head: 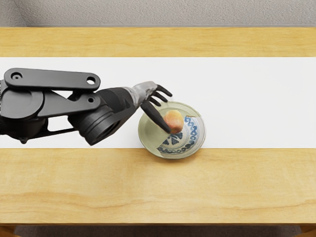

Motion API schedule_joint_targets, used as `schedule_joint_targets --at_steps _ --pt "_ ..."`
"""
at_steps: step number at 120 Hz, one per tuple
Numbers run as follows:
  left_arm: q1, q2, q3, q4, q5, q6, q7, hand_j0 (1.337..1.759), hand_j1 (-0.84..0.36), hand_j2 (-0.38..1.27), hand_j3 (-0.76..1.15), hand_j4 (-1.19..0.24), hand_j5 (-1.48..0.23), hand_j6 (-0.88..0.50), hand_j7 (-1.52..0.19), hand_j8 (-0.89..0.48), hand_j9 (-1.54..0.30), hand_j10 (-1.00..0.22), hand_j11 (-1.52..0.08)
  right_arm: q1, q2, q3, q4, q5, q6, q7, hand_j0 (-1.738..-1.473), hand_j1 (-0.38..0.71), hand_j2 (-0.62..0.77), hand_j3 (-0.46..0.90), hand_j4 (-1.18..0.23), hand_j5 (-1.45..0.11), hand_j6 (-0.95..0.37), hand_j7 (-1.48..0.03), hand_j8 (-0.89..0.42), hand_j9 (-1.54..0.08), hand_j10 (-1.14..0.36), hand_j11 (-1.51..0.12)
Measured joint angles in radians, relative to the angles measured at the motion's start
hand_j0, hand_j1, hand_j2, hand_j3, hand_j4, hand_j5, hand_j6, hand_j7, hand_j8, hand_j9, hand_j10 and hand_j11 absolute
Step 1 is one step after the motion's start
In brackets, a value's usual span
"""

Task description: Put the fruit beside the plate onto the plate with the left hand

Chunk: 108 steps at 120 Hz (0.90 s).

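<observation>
A small orange-pink fruit [174, 121] rests on the greenish plate [148, 136] with a blue pattern, a little behind the plate's centre. My left hand [163, 110] reaches in from the left and hovers over the plate's left half. Its fingers are spread: the thumb [158, 118] stretches down along the fruit's left side, and the other fingertips [164, 93] point away above the plate's far rim. Nothing is clasped between them, so the hand is open. The right arm does not show.
The plate stands on a white runner [256, 103] that crosses a wooden table [158, 187] from left to right. My bulky dark forearm [54, 106] covers the runner's left part. The table's front edge runs along the bottom of the view.
</observation>
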Motion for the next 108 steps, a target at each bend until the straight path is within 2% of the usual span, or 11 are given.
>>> schedule_joint_targets --at_steps 14,22,33,43,52,68,76,88,101,108 --pt "0.01 0.017 -0.025 0.001 -0.002 0.0 0.0 1.658 0.03 0.07 0.0 -0.28 -0.38 -0.28 -0.37 -0.26 -0.37 -0.27 -0.37 0.0 0.0 0.0 0.0 0.0 0.0 0.0 -1.658 -0.3 -0.01 0.0 -0.04 -0.05 -0.04 -0.05 -0.04 -0.05 -0.04 -0.05" --pt "0.038 0.084 -0.054 0.001 -0.001 -0.011 0.0 1.658 0.04 0.06 0.0 -0.27 -0.36 -0.27 -0.36 -0.26 -0.36 -0.27 -0.36 0.0 0.0 0.0 0.0 0.0 0.0 0.0 -1.658 -0.3 -0.01 0.0 -0.04 -0.05 -0.04 -0.05 -0.04 -0.05 -0.04 -0.05" --pt "0.263 0.234 -0.197 0.004 0.004 -0.149 0.0 1.658 0.05 0.06 0.0 -0.26 -0.35 -0.26 -0.34 -0.25 -0.34 -0.26 -0.34 0.0 0.0 0.0 0.0 0.0 0.0 0.0 -1.658 -0.3 -0.01 0.0 -0.04 -0.05 -0.04 -0.05 -0.04 -0.05 -0.04 -0.05" --pt "0.36 0.339 -0.349 0.006 0.008 -0.328 0.0 1.658 0.05 0.05 0.0 -0.26 -0.34 -0.26 -0.33 -0.25 -0.34 -0.25 -0.33 0.0 0.0 0.0 0.0 0.0 0.0 0.0 -1.658 -0.3 -0.01 0.0 -0.04 -0.05 -0.04 -0.05 -0.04 -0.05 -0.04 -0.05" --pt "0.473 0.397 -0.491 0.006 0.01 -0.491 0.0 1.658 0.05 0.05 0.0 -0.25 -0.33 -0.25 -0.33 -0.25 -0.33 -0.25 -0.33 0.0 0.0 0.0 0.0 0.0 0.0 0.0 -1.658 -0.3 -0.01 0.0 -0.04 -0.05 -0.04 -0.05 -0.04 -0.05 -0.04 -0.05" --pt "0.77 0.429 -0.808 0.03 0.011 -0.808 0.0 1.658 0.05 0.05 0.0 -0.25 -0.32 -0.25 -0.32 -0.25 -0.32 -0.25 -0.32 0.0 0.0 0.0 0.0 0.0 0.0 0.0 -1.658 -0.3 -0.01 0.0 -0.04 -0.05 -0.04 -0.05 -0.04 -0.05 -0.04 -0.05" --pt "0.843 0.428 -0.954 0.08 0.009 -0.98 0.0 1.658 0.05 0.05 0.0 -0.25 -0.32 -0.25 -0.32 -0.25 -0.32 -0.25 -0.32 -0.001 0.0 0.0 0.0 0.0 0.0 0.0 -1.658 -0.3 -0.01 0.0 -0.04 -0.05 -0.04 -0.05 -0.04 -0.05 -0.04 -0.05" --pt "0.851 0.421 -1.091 0.224 0.003 -1.13 0.0 1.658 0.05 0.05 0.0 -0.25 -0.32 -0.25 -0.32 -0.25 -0.32 -0.25 -0.32 -0.003 0.0 0.0 0.0 0.0 0.0 0.0 -1.658 -0.3 -0.01 0.0 -0.04 -0.05 -0.04 -0.05 -0.04 -0.05 -0.04 -0.05" --pt "0.851 0.428 -1.148 0.393 -0.089 -1.189 0.0 1.658 0.06 0.05 0.0 -0.25 -0.32 -0.25 -0.32 -0.25 -0.32 -0.25 -0.32 -0.004 0.0 0.0 0.002 0.001 0.0 0.0 -1.658 -0.3 -0.01 0.0 -0.04 -0.05 -0.04 -0.05 -0.04 -0.05 -0.04 -0.05" --pt "0.851 0.428 -1.158 0.455 -0.12 -1.203 0.0 1.658 0.06 0.05 0.0 -0.25 -0.32 -0.25 -0.32 -0.24 -0.32 -0.25 -0.32 -0.004 0.0 0.0 0.002 0.001 0.0 0.0 -1.658 -0.3 -0.01 0.0 -0.04 -0.05 -0.04 -0.05 -0.04 -0.05 -0.04 -0.05"
